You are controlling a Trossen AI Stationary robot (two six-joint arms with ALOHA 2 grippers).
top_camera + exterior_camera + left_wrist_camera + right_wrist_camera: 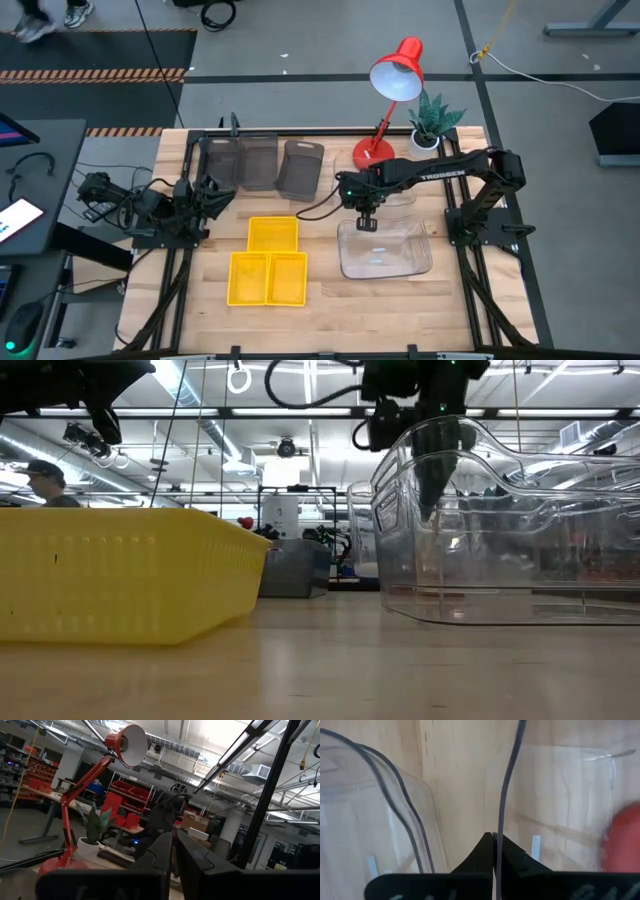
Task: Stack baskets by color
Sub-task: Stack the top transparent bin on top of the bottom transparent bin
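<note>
From above, the right gripper (366,224) is clamped on a clear basket's (385,250) rim near the table's (480,310) middle (left gripper (205,193) parked, pinched empty). In its wrist view, the wall (501,795) is pinched; a level lift is advised.

A workshop or lab: exposed ceiling ducts (240,770), red parts bins (131,795) on benches.

Two dark jointed arms — black cables trailing, white lettering (right arm (440,172)) — with tapered black fingers.
</note>
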